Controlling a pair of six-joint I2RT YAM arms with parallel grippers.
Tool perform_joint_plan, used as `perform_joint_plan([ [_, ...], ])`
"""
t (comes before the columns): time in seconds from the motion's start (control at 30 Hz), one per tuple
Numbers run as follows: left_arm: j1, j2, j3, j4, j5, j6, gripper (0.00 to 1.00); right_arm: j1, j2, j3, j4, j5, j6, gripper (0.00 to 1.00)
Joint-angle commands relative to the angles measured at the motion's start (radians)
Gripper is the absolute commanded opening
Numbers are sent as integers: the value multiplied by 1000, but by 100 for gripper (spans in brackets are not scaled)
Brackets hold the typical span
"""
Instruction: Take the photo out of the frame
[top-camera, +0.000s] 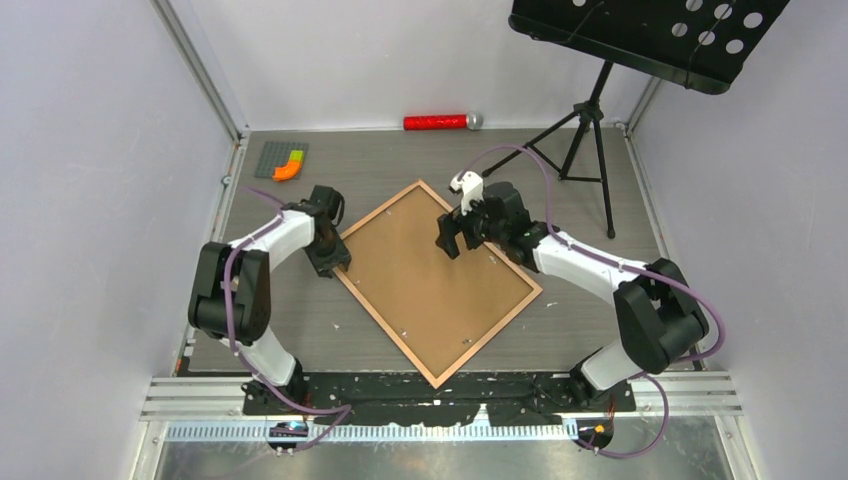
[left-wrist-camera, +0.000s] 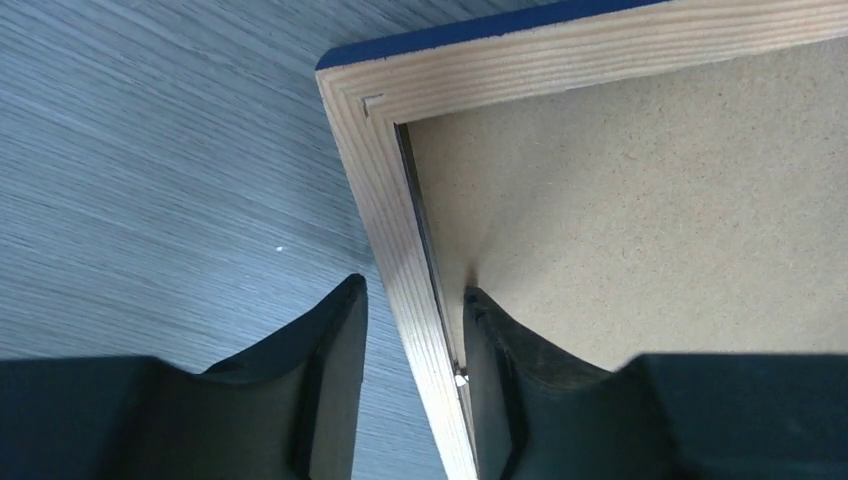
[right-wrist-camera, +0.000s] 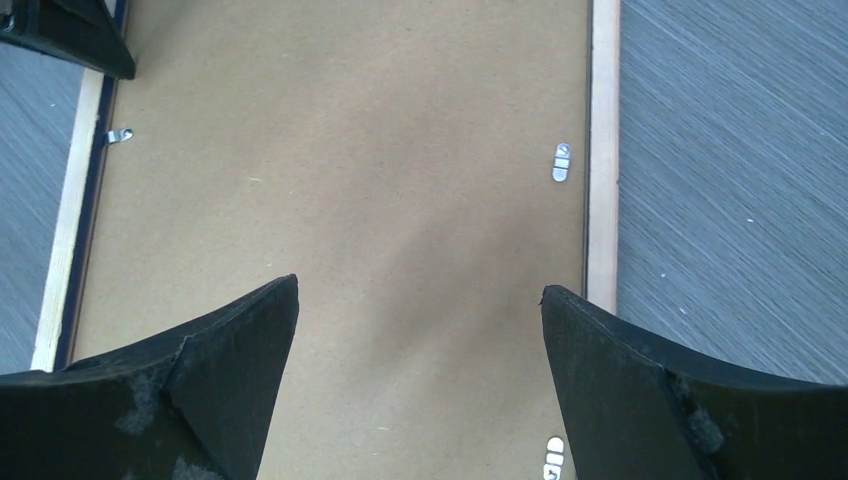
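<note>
Straddling the frame (left-wrist-camera: 600, 50) rail narrowly with left gripper (left-wrist-camera: 412, 290) (clamped? can't tell), hovering right gripper (right-wrist-camera: 420, 290) wide-spread over the backing board (right-wrist-camera: 400, 150).

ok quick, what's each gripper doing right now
left gripper: jaws straddle a rail of the frame; whether they clamp it cannot be told
right gripper: open, holding nothing, over the backing board

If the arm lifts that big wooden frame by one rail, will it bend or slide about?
Probably stiff: the frame has solid-looking wooden rails, joined at the corner. Likely light for its size, since the rails are thin. Lying flat, it should not roll or tip, but may slide on the smooth-looking table.
</note>
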Motion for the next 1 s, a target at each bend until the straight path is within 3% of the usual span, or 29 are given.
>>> perform_joint_plan([
  [0.0,7,15,59,-51,-34,4,37,43,-43,-9,57,-50,-13,96],
  [0.1,0,36,66,-60,38,-17,27,86,-34,-5,60,-55,-37,96],
  [0.27,-16,78,-21,-7,105,-69,19,98,-47,-17,70,-59,-30,96],
  [0.53,-96,15,-149,106,154,-135,15,105,-53,-53,98,-89,-30,96],
  [0.87,-224,-95,-319,134,173,-208,13,197,90,15,81,-306,-459,99],
  [0.97,-259,-117,-324,126,167,-218,14,234,172,84,47,-300,-521,100],
])
